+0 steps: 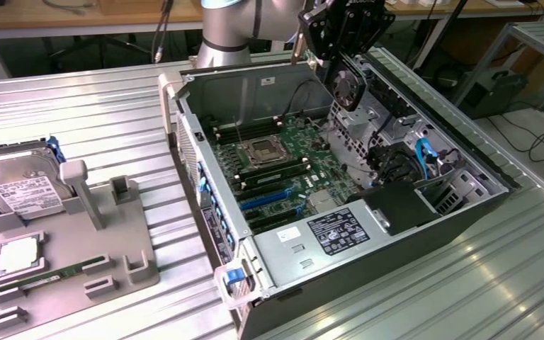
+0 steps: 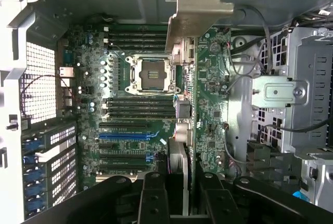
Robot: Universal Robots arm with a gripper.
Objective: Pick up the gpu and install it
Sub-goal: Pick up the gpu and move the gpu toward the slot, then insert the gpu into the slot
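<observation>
- Workshop setting: a wooden bench [image 1: 83,10] runs along the back, and loose black cables lie on the floor at the exterior view's right.
- A ribbed, dull-silver metal table [image 1: 83,120] carries everything; its long grooves run corner to corner.
- An open computer case [image 1: 423,283] lies on its side. It has black outer walls, grey sheet-metal inner panels and a perforated rear grille.
- The robot arm [image 1: 224,28], a smooth grey cylinder, rises behind the case.
- A flat grey plastic fixture tray [image 1: 111,248] with upright blocks sits on the table at the exterior view's left, well apart from the case.
- The green motherboard [image 2: 208,94] covers the case floor. It is dense with small parts, dark memory slots and one blue slot [image 2: 127,135].
- A boxy silver power supply [image 1: 333,234] with a black label sits in the case's near corner.
- The gpu [image 1: 348,81] hangs in the air above the open case, its round black fan facing out. In the wrist view it shows edge-on over the motherboard, with finned heatsink [image 2: 178,156] and angular silver bracket [image 2: 197,5].
- The black gripper [image 1: 343,53] is clamped on the gpu, with its thick fingers [image 2: 153,198] pressing on both faces of the card.
- A silver hard drive [image 1: 17,188] with a white label rests at the tray's far end.
- A narrow green memory stick [image 1: 50,278] lies in a tray slot.
- A square metal CPU socket [image 2: 150,72] sits on the motherboard beside the hanging card.
</observation>
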